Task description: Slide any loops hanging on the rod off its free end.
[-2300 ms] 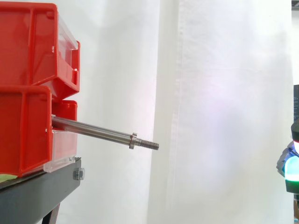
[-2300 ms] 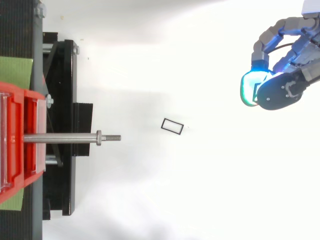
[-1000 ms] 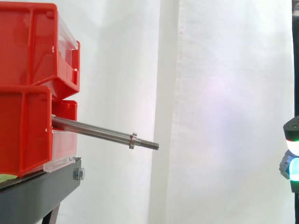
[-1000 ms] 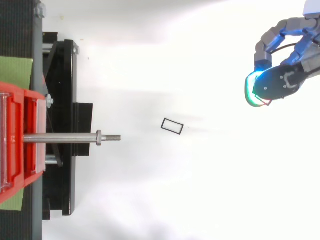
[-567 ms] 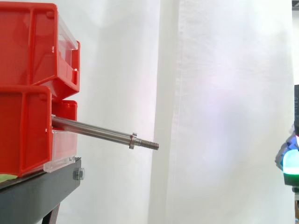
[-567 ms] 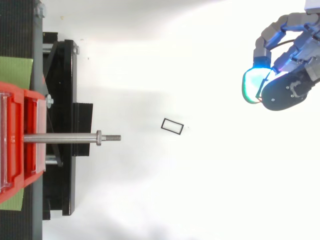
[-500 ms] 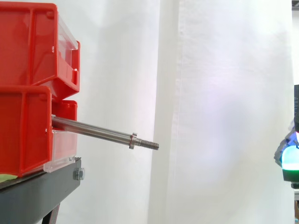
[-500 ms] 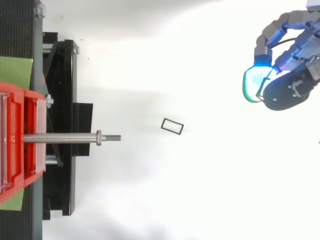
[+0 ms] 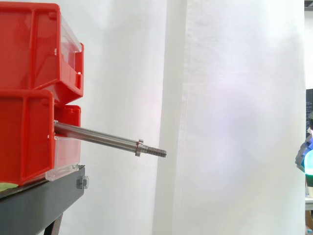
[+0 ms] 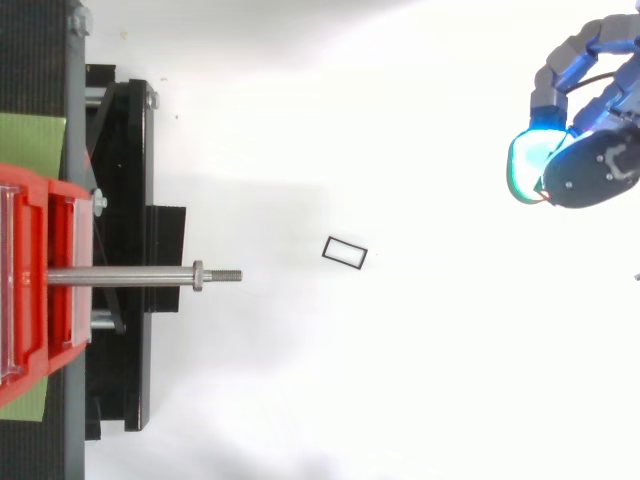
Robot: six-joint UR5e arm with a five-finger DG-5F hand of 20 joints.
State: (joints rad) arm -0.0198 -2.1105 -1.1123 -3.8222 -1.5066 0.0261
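Top view: the rod (image 10: 120, 276) runs level across the left of the frame, fixed at its left end among the red bins (image 10: 30, 290) and reaching rightward past the black stand (image 10: 120, 150). A collar nut (image 10: 199, 276) sits near its free end, with the short threaded tip (image 10: 226, 275) beyond it. The shaft is bare along its visible length. One thin black rectangular loop (image 10: 347, 243) lies flat on the white ground (image 10: 400, 380), right of and slightly above the tip, apart from the rod. A green sheet (image 10: 30, 145) shows under the bins at the left edge.

In the upper right corner is the hand (image 10: 595, 170), well apart from both rod and loop, glowing cyan and green on its left side. Whether it is closed on something or on nothing cannot be told.

Seen from the side, two bins are stacked at the left, each with a clear plastic front (image 9: 69, 36). The rod slopes slightly down to the right before the white curtain (image 9: 234, 98). The hand (image 9: 308, 161) sits at the right edge, slightly below the height of the rod's tip.
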